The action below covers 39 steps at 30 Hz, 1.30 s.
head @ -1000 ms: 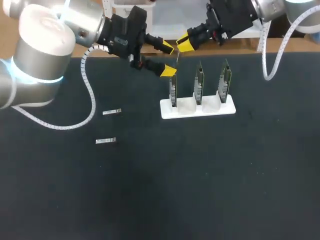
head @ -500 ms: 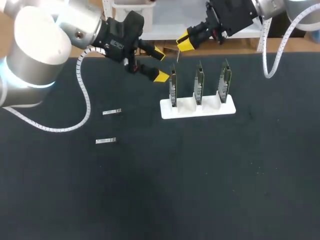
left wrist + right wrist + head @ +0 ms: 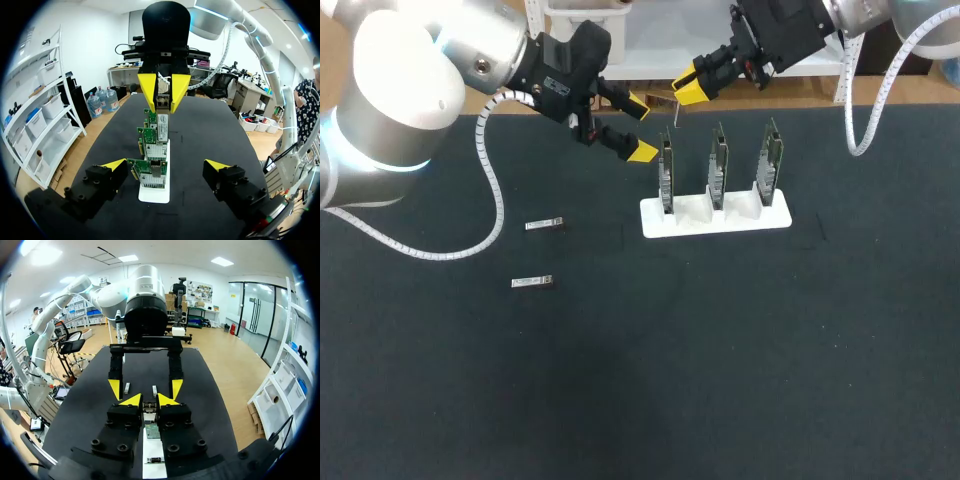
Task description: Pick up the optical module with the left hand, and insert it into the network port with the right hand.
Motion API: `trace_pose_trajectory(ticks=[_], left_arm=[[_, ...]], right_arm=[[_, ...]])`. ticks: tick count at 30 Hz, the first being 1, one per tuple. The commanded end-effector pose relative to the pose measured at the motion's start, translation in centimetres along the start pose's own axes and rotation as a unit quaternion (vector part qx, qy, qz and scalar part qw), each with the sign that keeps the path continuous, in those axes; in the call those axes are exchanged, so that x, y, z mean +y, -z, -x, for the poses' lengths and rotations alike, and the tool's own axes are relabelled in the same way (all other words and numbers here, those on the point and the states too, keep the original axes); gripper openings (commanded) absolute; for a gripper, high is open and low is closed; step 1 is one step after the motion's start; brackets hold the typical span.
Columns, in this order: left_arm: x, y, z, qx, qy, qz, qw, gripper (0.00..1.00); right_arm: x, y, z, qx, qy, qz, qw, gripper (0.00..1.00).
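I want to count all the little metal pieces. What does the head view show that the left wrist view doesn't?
Only the head view: two spare modules lying flat on the table. Only the left wrist view: the metal port on the nearest card. Both: the white stand with three upright cards, the open left gripper, and the right gripper shut on one module.

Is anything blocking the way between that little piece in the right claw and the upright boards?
Nothing visible does. The right gripper holds the optical module close to the end network card; the open left gripper stands beside, not between.
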<state>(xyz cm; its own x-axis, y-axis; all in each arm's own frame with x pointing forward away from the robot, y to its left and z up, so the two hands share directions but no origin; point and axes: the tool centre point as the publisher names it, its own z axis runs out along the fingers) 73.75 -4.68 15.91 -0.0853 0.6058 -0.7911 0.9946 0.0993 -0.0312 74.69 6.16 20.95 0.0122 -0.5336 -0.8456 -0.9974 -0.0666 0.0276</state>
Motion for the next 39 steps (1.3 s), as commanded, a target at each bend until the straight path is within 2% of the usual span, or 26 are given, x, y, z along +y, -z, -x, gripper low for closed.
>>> trace_pose_trajectory(ticks=[1,39], left_arm=[[0.4,-0.2,-0.1,0.002,0.003,-0.001,1.0,1.0],[0.4,-0.4,-0.3,-0.008,0.009,0.0,1.0,1.0]], right_arm=[[-0.2,0.1,0.0,0.002,0.001,0.006,1.0,0.0],[-0.7,-2.7,-0.9,0.029,0.021,0.033,0.999,0.0]])
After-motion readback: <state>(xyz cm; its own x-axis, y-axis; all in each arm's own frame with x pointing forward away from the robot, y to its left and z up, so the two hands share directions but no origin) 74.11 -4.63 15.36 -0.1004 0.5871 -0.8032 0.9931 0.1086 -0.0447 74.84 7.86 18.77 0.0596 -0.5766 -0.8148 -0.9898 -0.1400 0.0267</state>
